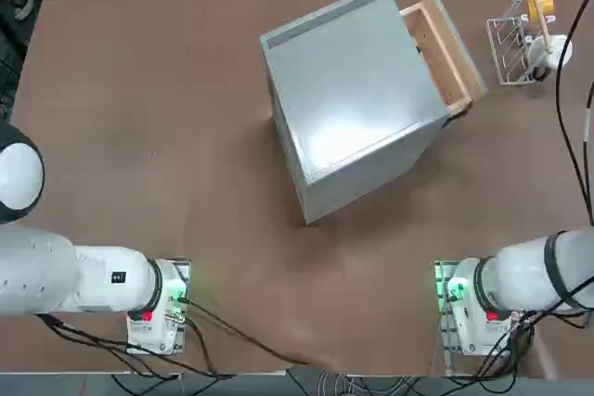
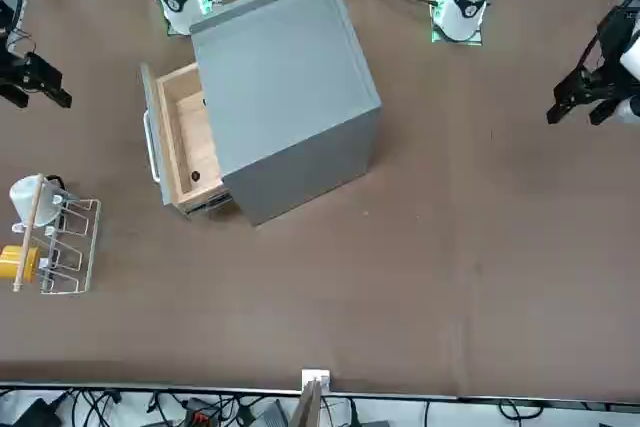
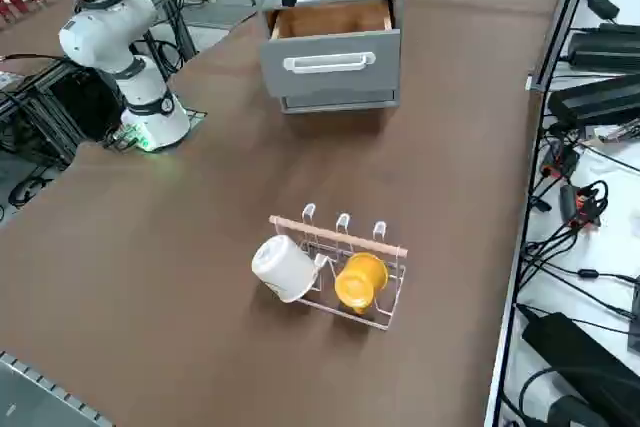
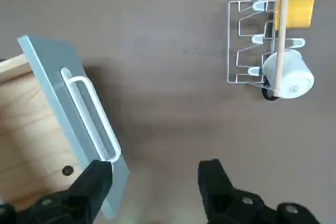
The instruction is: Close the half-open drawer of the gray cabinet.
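The right gripper, fingers spread and empty, and the nearby open drawer's white handle show in the wrist view but not from overhead

- Tabletop: plain brown, spans most of top view.
- White surface, right edge of right side view: black cables lying across.

Robotics lab. 2 white robot arms bolted at a brown table, loose black cables all around, metal-profile framing. Dark boxes along the side, probably power or electronics units, hard to tell.
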